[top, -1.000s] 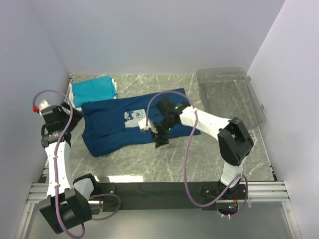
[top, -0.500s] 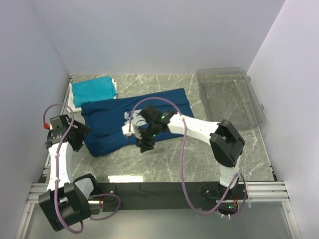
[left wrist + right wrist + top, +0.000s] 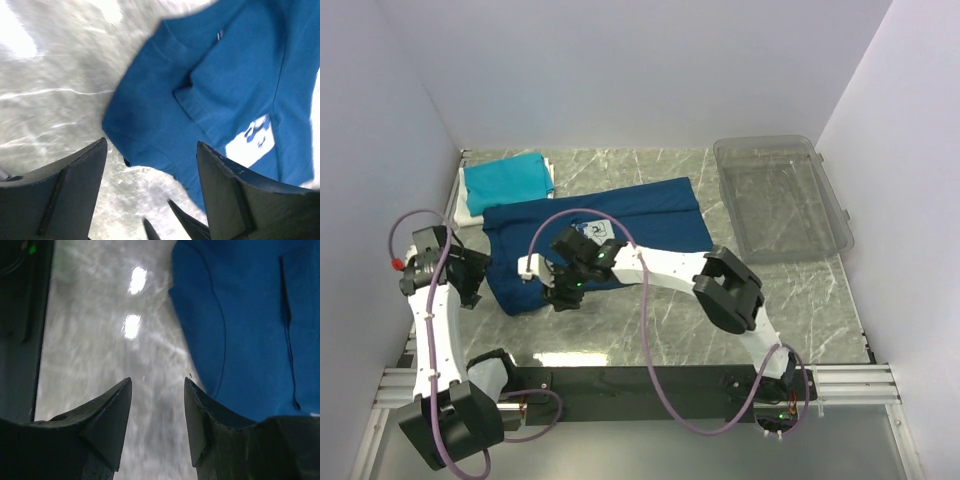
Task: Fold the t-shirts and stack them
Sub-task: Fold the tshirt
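Claws apart, both empty: my left claw (image 3: 151, 150) stands wide, my right claw (image 3: 157, 390) narrower. Both hang low over the worktop (image 3: 100, 340) at the near-left edge of the navy tee (image 3: 215, 90), which lies spread out beside the folded teal tee (image 3: 505, 178). I judge the fold is barely begun; next I must pinch that edge cleanly and carry it across.

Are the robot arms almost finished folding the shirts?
Not quite. Done: the teal shirt lies folded on a white shirt in the back corner. In hand: nothing yet; the left tool and right tool hover open at the near edge of the blue shirt. Left: fold that one, lying mostly flat, and stack it.
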Available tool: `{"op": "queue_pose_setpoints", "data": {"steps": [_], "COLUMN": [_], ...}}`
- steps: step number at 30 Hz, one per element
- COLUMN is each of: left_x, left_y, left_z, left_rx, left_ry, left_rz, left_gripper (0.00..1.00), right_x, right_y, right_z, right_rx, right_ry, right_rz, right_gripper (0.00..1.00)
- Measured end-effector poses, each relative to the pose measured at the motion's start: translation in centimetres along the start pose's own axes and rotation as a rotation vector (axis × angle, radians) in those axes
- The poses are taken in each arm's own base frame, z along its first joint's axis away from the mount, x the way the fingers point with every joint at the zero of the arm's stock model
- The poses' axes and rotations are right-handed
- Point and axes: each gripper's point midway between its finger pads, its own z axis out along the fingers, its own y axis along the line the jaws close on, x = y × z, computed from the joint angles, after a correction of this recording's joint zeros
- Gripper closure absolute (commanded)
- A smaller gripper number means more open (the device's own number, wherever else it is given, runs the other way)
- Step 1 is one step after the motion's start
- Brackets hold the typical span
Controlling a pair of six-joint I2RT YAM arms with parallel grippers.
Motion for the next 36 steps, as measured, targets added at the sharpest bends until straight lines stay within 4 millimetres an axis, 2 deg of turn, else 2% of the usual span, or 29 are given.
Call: {"op": "queue_pose_setpoints", "data": {"steps": [4,8,11,14,17,20,21,22,25,29,34,35,36], "left_x": [-1.9,-3.5,-4.0,-3.9,-3.8,-3.7,-3.7,-3.7,-3.5,-2.8,-0.9,-0.5,-0.2], "left_y": [0.1,-0.2,-0.3,-0.1,0.0,-0.1,-0.3,-0.4,-1.4,-2.9,-4.3,-4.4,-4.4], "left_z": [-2.0,-4.2,-4.9,-5.1,-5.1,-5.1,-5.1,-5.1,-5.2,-5.1,-4.3,-4.1,-4.0], "left_rx": [-0.064,-0.086,-0.086,-0.095,-0.096,-0.089,-0.082,-0.072,-0.017,0.094,0.214,0.226,0.235], "left_ry": [-0.073,-0.138,-0.158,-0.155,-0.152,-0.146,-0.143,-0.138,-0.123,-0.091,-0.008,0.009,0.021], "left_rz": [-0.076,-0.126,-0.133,-0.129,-0.12,-0.1,-0.091,-0.079,-0.033,0.048,0.139,0.15,0.159], "left_gripper": [0.25,0.25,0.24,0.25,0.25,0.25,0.24,0.24,0.23,0.31,0.32,0.32,0.31], "right_x": [0.1,1.1,1.5,1.6,2.1,2.2,2.2,2.2,2.0,1.3,0.9,0.8,0.6], "right_y": [-0.2,-0.5,-1.1,-2.1,-2.5,-2.8,-2.8,-2.8,-2.8,-2.7,-4.1,-4.4,-4.8], "right_z": [2.4,4.1,5.1,5.9,6.1,6.1,6.1,6.0,5.9,5.6,4.0,3.6,3.1], "right_rx": [0.026,0.059,0.089,0.128,0.152,0.165,0.167,0.167,0.157,0.104,0.062,0.059,0.06], "right_ry": [0.018,0.048,0.067,0.076,0.09,0.094,0.094,0.093,0.084,0.041,-0.015,-0.025,-0.033], "right_rz": [0.03,0.054,0.07,0.082,0.092,0.094,0.097,0.097,0.125,0.181,0.29,0.299,0.305], "right_gripper": [0.47,0.46,0.46,0.5,0.64,0.83,0.96,1.0,1.0,1.0,1.0,0.95,0.79]}}
